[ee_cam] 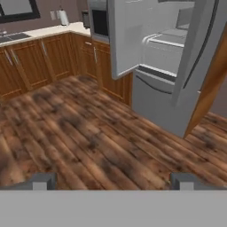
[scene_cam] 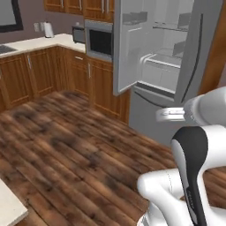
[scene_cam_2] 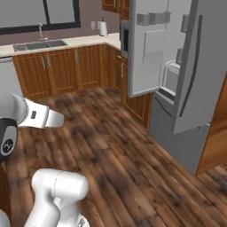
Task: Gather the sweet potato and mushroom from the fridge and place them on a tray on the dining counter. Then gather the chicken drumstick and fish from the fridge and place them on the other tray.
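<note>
Where the base stands: dark plank floor (ee_cam: 88,133), wood cabinets (scene_cam: 39,75) along the wall.
Fridge (ee_cam: 159,88): both doors open, shelf contents unclear.
Gripper (ee_cam: 113,181): fingertips wide apart, empty.

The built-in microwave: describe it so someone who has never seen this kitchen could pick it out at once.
Start at the fridge, whose two upper doors stand open. Just left of its open left door, set into the wooden cabinets, sits the microwave. It is the one steel-framed box with a dark window among brown wooden fronts.

Even, soft rendered light (no hard shadows); pictures slightly blurred, perhaps low resolution.
</note>
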{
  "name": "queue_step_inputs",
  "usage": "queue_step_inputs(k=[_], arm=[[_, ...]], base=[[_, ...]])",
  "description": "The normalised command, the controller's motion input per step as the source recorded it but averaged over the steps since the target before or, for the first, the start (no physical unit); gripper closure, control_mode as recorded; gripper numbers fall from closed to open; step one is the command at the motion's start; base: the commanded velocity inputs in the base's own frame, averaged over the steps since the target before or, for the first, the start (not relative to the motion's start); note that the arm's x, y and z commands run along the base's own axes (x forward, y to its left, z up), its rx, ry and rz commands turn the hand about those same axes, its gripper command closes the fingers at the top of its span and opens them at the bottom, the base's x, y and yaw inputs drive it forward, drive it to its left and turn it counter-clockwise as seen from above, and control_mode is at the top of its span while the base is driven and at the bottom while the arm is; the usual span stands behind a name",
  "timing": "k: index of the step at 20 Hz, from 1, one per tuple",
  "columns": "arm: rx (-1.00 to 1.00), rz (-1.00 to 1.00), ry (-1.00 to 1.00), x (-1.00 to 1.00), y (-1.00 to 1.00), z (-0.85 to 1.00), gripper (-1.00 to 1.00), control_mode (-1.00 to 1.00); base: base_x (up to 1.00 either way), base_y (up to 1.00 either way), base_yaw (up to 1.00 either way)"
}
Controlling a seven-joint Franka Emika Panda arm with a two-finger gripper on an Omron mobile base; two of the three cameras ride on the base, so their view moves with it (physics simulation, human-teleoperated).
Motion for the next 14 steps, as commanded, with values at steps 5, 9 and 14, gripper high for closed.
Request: queue_step_inputs(k=[5, 9, 14], arm=[[0.0, 0.0, 0.0, 0.0, 0.0, 0.0, -1.0, 1.0], [0.0, 0.0, 0.0, 0.0, 0.0, 0.0, -1.0, 1.0], [0.0, 0.0, 0.0, 0.0, 0.0, 0.0, -1.0, 1.0]], base=[[0.89, -0.02, -0.23], [0.68, -0.1, -0.26], [0.73, 0.01, -0.26]])
